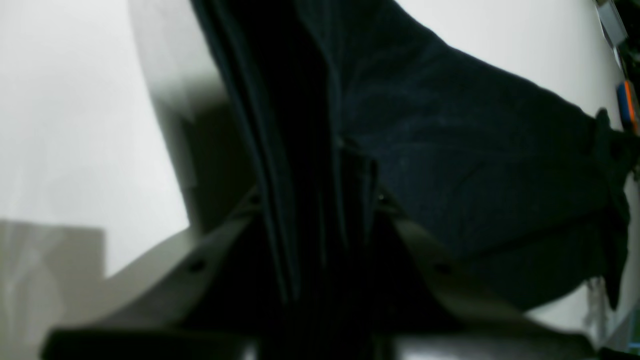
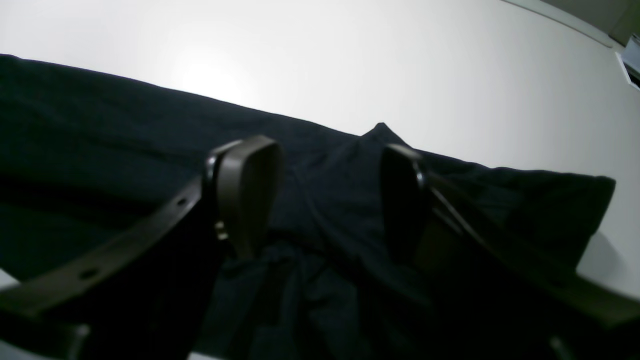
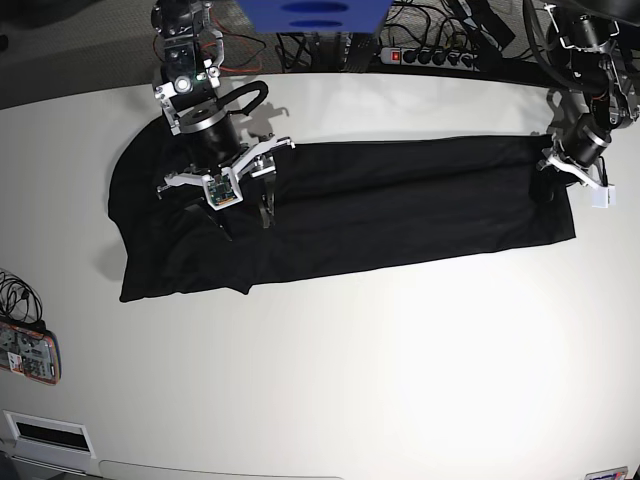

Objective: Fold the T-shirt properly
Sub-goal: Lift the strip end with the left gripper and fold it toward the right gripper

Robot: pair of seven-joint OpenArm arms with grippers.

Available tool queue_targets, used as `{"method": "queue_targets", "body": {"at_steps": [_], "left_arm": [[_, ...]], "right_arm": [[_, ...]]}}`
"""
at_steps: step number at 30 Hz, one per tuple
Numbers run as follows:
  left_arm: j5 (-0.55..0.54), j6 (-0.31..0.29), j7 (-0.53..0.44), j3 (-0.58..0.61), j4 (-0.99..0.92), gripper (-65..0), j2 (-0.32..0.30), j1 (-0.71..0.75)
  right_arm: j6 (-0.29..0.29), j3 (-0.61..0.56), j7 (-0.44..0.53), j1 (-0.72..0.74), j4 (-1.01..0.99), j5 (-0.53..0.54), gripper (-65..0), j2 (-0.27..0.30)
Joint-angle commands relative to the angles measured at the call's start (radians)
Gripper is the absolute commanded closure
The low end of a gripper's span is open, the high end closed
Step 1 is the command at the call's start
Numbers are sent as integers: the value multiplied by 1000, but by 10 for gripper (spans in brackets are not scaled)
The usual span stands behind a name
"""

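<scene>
Black T-shirt (image 3: 380, 205) lies as long band across far half of white desk (image 3: 350, 360), wider bunched part at base view's left end. Left tool (image 3: 548, 172) at shirt's right end in base view, jaws clamped narrow on bunched folds of T-shirt (image 1: 450, 165); wrist view dark, exact pinch point hard to make out. Right tool (image 2: 325, 195) poised over cloth (image 2: 100, 130) near wide end, jaws apart, holding nothing, fingertips (image 2: 250, 190) well above fabric.

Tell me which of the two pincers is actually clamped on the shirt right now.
The left pincer, at the T-shirt's far end, is pinching bunched cloth. The right pincer is open, fingers well above the fabric.
</scene>
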Motion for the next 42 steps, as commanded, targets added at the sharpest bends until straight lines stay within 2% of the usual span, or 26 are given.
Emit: {"method": "queue_targets", "body": {"at_steps": [1, 5, 9, 11, 22, 27, 36, 42], "left_arm": [[16, 6, -24, -7, 7, 0, -45, -2], [132, 6, -67, -7, 11, 0, -51, -7], [180, 6, -90, -7, 14, 0, -51, -7], [188, 6, -90, -8, 21, 0, -51, -7], [183, 6, -83, -225, 84, 0, -51, -7], [180, 6, -57, -223, 138, 0, -43, -8], [189, 6, 118, -214, 515, 0, 145, -8], [188, 6, 161, -208, 630, 0, 256, -10]], "right_arm": [[1, 0, 32, 2, 21, 4, -333, -2], [1, 0, 32, 0, 22, 6, -333, -2], [1, 0, 29, -32, 22, 6, -333, -2], [1, 0, 31, -41, 22, 4, -333, -2], [1, 0, 31, -40, 22, 4, -333, -2], [1, 0, 31, -40, 22, 4, -333, -2], [1, -2, 31, -38, 22, 4, -333, -2], [1, 0, 31, -38, 22, 4, -333, -2]]}}
